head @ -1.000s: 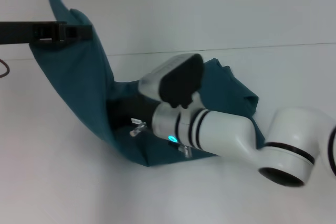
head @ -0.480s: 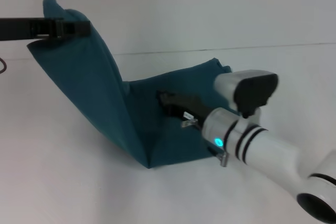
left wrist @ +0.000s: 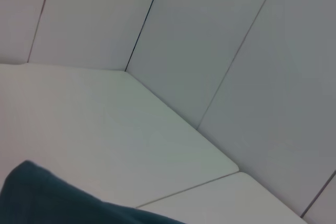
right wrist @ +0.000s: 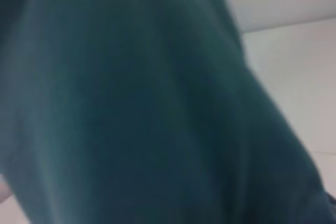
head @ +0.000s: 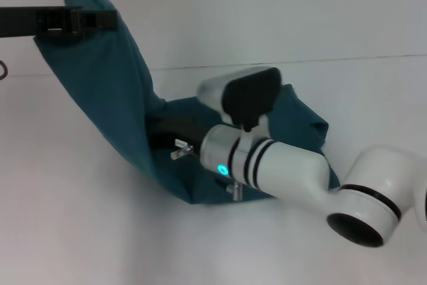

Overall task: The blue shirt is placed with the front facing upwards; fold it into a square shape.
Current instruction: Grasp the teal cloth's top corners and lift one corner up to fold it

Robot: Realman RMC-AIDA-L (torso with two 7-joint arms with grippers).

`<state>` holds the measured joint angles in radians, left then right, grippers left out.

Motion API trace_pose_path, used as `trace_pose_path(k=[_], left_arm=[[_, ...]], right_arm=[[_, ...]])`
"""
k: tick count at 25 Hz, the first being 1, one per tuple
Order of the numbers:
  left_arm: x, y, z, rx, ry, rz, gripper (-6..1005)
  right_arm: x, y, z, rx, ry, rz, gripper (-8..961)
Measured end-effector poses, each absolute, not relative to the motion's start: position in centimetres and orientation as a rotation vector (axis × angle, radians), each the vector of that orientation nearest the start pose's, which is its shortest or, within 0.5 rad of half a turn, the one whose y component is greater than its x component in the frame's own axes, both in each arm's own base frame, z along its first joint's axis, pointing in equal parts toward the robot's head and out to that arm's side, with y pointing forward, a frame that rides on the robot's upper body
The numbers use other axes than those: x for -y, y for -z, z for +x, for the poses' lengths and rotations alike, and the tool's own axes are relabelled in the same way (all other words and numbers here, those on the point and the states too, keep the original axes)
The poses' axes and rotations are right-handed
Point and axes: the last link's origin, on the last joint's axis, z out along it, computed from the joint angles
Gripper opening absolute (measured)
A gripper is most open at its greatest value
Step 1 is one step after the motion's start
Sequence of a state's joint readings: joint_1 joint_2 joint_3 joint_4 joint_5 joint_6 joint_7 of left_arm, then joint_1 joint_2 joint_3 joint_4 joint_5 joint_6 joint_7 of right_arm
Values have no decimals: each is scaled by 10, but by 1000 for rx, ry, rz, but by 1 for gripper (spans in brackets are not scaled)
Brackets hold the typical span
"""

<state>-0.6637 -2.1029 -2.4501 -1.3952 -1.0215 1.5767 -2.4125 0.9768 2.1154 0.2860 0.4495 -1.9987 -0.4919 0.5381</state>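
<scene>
The blue shirt point(head: 113, 91) lies partly on the white table, with one side lifted into a steep sheet at the left. My left gripper point(head: 100, 21) is high at the upper left, shut on the shirt's raised edge. My right gripper point(head: 160, 130) reaches from the right into the crease where the lifted cloth meets the flat part; the cloth hides its tip. A bunched part of the shirt shows behind the right arm. The left wrist view catches only a corner of the blue shirt point(left wrist: 47, 203). Blue shirt point(right wrist: 131, 103) cloth fills nearly all of the right wrist view.
The white table point(head: 67, 231) spreads around the shirt, with bare surface in front and to the left. A pale wall point(head: 267, 11) rises behind the table's back edge. My right arm's white elbow point(head: 373, 191) sits low at the right.
Half a second ago the right arm had pulled back to the right, clear of the fold; now it has pushed left into the crease again. The left gripper still holds the cloth up, slightly higher.
</scene>
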Motion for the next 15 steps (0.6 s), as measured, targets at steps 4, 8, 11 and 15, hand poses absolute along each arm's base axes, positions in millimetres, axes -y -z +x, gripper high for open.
trace_pose_path(k=[4,8,11,15], left_arm=[[-388,-112,-136,994,687,-2446,52],[-391,-107,-129,980,690,-2465,56],[-392,-106,-129,980,692,-2463,60],[-391,-105,-131,989,690,-2458,64]], right_arm=[[-382,178,117,-917,-638,-2376,0],[-379,181,110,-901,-646,-2399,0],[-378,180,109,-897,-678,-2397,0],[-366,162,152,-1034,-822,-2242,-1]])
